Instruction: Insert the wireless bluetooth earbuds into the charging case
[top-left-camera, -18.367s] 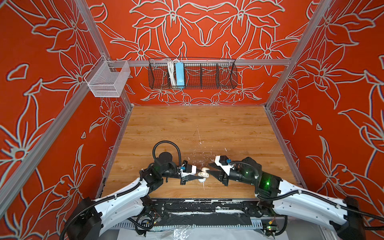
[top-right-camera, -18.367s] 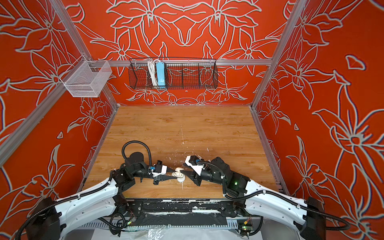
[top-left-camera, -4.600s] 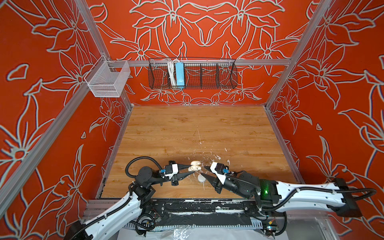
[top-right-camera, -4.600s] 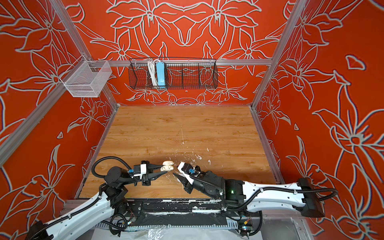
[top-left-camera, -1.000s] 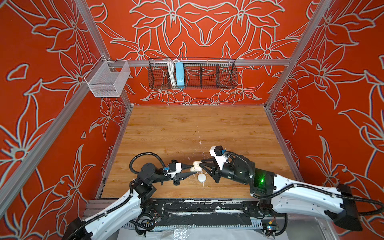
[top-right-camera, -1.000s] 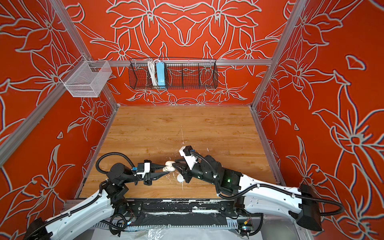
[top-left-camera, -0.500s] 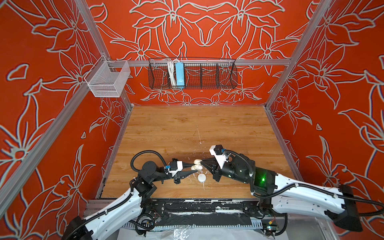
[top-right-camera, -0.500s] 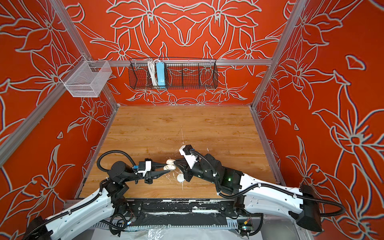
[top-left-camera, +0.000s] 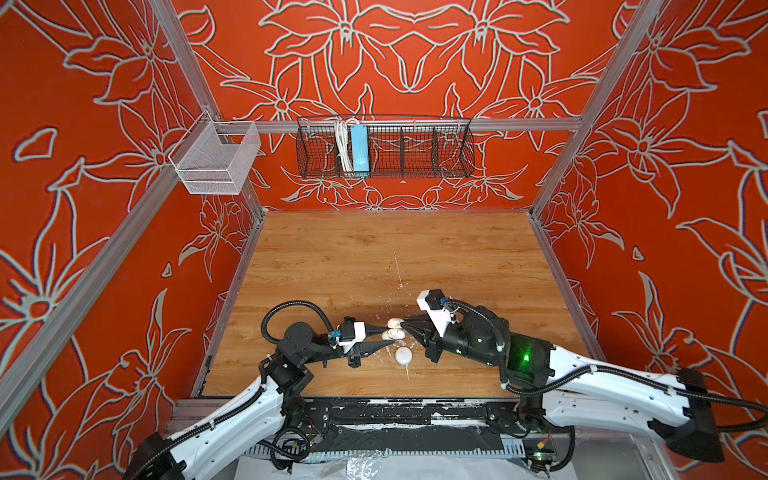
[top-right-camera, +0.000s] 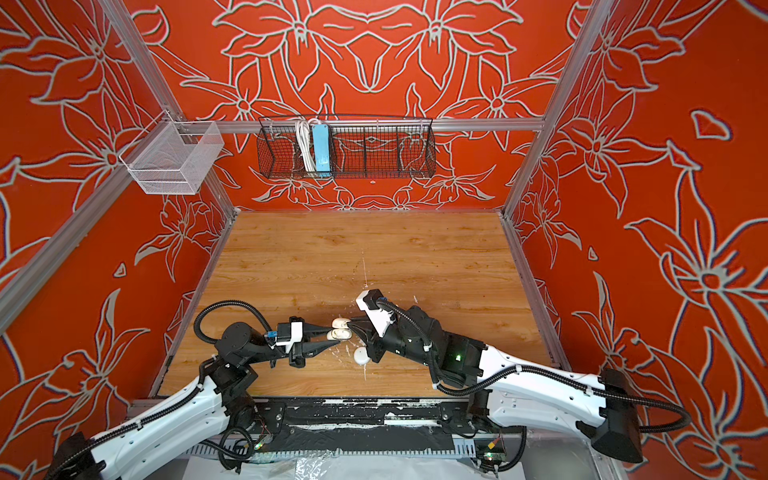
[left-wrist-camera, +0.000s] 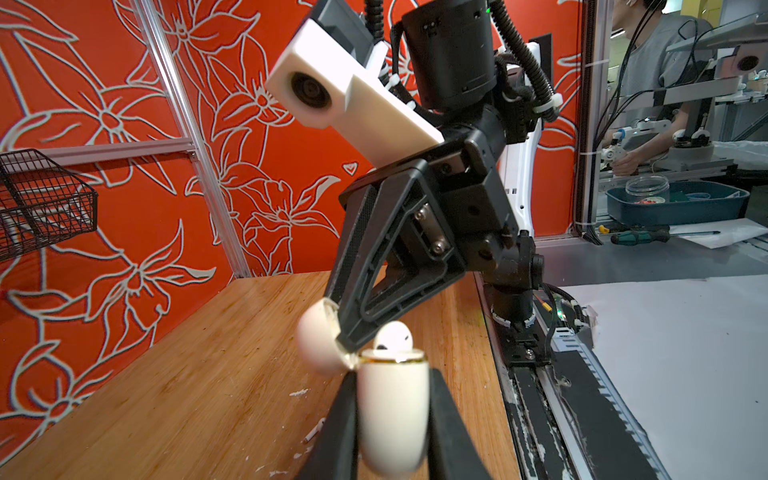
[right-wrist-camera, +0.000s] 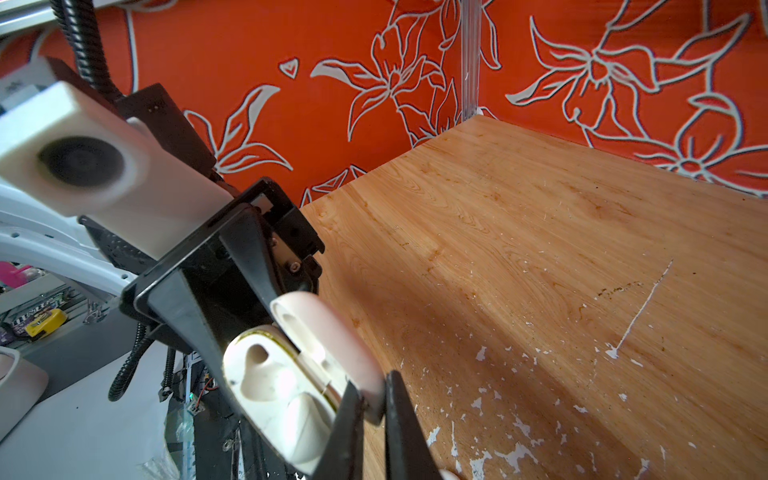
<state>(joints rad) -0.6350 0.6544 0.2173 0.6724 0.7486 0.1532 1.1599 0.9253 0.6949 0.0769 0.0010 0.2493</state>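
- Round white puck (top-left-camera: 403, 355) is lying on the table (top-left-camera: 374, 257) nearest the front edge, just beside both arms. Nothing is touching it, so it is probably not in play.
- Left gripper (top-left-camera: 385, 335) is clamping the cream charging case (left-wrist-camera: 392, 399) by its body, lifted off the wood, mouth exposed so the sockets are reachable.
- Right gripper (top-left-camera: 406, 326) is pinching the lid (left-wrist-camera: 316, 340), jaws closed on it, holding it swung back so it clears the sockets.
- One earbud (left-wrist-camera: 394, 333) is sitting in the case. The other socket (right-wrist-camera: 257, 353) is showing empty, and I am not finding the second bud.
- Far back, the wire basket (top-left-camera: 415, 149) is hanging on the wall, not involved.
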